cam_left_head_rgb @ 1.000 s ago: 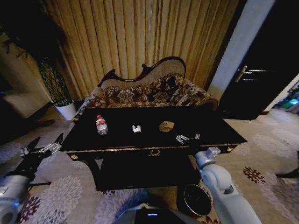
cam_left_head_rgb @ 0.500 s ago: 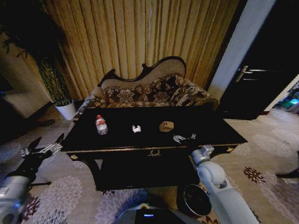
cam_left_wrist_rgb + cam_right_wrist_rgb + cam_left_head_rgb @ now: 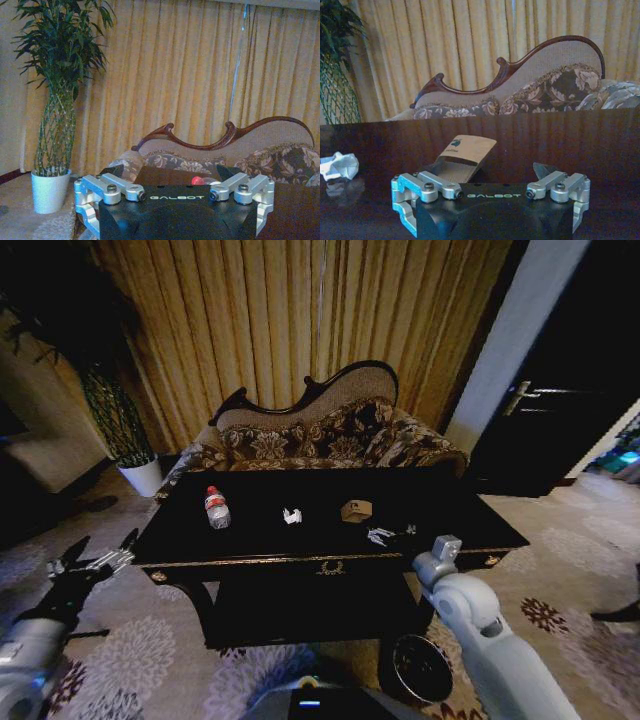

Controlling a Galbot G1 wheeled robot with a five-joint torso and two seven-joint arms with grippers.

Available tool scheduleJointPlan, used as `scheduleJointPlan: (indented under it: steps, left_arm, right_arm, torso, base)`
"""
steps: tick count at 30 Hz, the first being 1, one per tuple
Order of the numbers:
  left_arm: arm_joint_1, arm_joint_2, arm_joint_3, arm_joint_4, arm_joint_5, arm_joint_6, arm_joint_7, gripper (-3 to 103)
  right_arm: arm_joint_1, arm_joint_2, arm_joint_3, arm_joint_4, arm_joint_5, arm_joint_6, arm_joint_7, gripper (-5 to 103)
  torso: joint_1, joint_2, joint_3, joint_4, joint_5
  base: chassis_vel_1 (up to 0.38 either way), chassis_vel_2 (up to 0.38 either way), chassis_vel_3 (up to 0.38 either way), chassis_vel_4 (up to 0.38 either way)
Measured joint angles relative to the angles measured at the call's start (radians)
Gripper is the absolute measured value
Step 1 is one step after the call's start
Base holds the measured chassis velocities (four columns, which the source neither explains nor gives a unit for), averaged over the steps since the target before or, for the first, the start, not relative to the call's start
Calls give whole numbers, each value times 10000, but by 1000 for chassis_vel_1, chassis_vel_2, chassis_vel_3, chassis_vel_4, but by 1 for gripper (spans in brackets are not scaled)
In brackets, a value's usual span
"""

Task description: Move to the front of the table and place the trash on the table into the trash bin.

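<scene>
A: Where does the trash lie on the table [image 3: 470, 502]?

B: Taking the tan scrap [image 3: 356, 510] as the mark: the paper ball [image 3: 292, 515] lies to its left, the bottle [image 3: 216, 507] farther left again, and the right gripper [image 3: 392, 535] sits just in front of the scrap, jaws spread wide and holding nothing.

A: How will the scrap handle?

B: Probably as light, thin card, folded and easily crushed; a pinch across its raised fold looks safest on that slick top.

A: Room to move?

B: Open tabletop all round the scrap. The trash bin [image 3: 421, 668] stands on the floor well below it, beyond the front edge. The left gripper [image 3: 96, 558] hangs off the table's left end, fingers splayed.
</scene>
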Motion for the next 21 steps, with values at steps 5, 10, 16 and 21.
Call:
scheduleJointPlan:
  steps: [5,10,16,21]
  left_arm:
    - [-9,-3,25,-16,40,-6,9,100]
    - [-11,11,17,-40,44,-4,6,100]
    - [29,-24,-26,-45,51,-3,11,100]
    - [2,-37,-9,-49,69,2,18,100]
  right_arm:
    - [137,-95,-225,-184,0,-4,39,100]
    - [474,-106,-578,-475,-27,-3,119,100]
    - [834,-109,-745,-784,-37,8,162,100]
    - [968,-184,-791,-880,5,17,165,100]
  torso:
    - [0,0,0,-1,0]
    - [0,0,0,-1,0]
    - [0,0,0,0,0]
    - [0,-1,0,-1,0]
  base:
    - [0,0,0,0]
    - [0,0,0,0]
    - [0,0,0,0]
    - [0,0,0,0]
